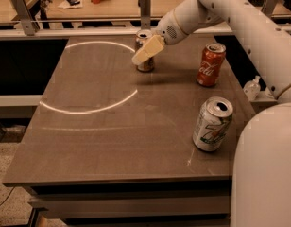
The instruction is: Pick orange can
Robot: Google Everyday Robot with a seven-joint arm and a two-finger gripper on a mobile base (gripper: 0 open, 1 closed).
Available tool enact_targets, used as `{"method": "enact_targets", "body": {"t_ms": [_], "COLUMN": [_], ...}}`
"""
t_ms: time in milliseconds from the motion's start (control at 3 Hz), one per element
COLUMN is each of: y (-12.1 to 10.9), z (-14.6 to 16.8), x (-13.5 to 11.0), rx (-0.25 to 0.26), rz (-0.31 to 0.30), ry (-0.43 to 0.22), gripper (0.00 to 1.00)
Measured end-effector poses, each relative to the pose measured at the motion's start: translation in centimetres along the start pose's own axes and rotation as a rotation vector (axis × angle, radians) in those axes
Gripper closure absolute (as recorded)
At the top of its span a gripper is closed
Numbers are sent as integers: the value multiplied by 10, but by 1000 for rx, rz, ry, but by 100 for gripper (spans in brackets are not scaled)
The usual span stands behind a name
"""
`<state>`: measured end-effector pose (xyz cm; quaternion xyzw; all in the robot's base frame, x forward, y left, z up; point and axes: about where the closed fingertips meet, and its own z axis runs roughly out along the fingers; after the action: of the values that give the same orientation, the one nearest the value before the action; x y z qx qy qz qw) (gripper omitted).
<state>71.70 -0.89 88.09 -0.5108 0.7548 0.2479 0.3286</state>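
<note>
- My gripper hangs at the top of the orange can, which stands by the far edge of the table; it does not grip yet.
- It looks light, thin-walled and slick; I'd clamp mid-body, gently.

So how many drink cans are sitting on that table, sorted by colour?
orange can: 1, at the far edge, with the gripper right in front of it
red Coca-Cola can: 1, far right
white-green 7UP can: 1, near right
Total: 3 cans on the table
</note>
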Motion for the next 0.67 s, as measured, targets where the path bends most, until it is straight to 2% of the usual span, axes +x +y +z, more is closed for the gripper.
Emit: {"method": "enact_targets", "body": {"t_ms": [667], "y": [0], "z": [6], "x": [-1], "rx": [-13], "rz": [-32], "ry": [-9], "gripper": [62]}}
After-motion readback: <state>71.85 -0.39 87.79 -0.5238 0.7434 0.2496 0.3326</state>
